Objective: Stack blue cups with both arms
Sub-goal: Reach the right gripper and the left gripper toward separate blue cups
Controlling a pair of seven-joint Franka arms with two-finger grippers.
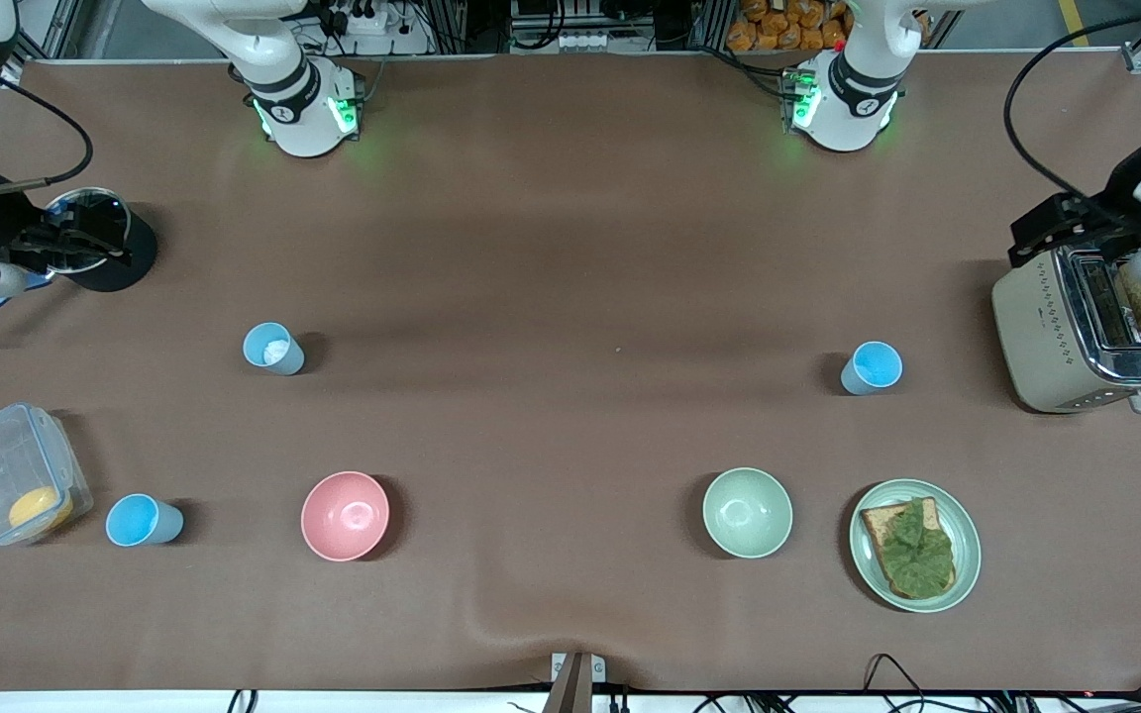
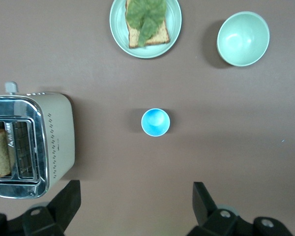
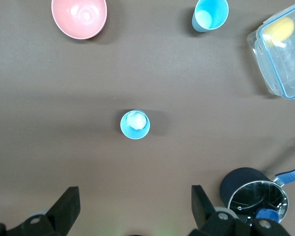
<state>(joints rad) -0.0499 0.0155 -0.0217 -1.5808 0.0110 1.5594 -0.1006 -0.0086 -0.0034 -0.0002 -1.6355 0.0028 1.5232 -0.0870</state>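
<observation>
Hovering with the left gripper (image 2: 135, 194) above the bare table near the bright blue cup (image 1: 871, 367) (image 2: 155, 122), fingers spread wide apart, clamped on nothing. Hovering likewise with the right gripper (image 3: 135, 196) near the pale blue cup (image 1: 273, 349) (image 3: 135, 124), fingers equally wide apart and empty. Standing upright, mouths up, all cups: the bright one toward the left arm's end, roughly midway between the robots' edge and the camera's edge, beside the toaster (image 1: 1076, 332); the pale one, whitish inside, toward the right arm's end at similar depth. Sitting near the camera-side corner at the right arm's end, a third blue cup (image 1: 143, 520) (image 3: 210, 14), just beside the clear container (image 1: 14, 473), with the pink bowl (image 1: 345, 515) near it.
</observation>
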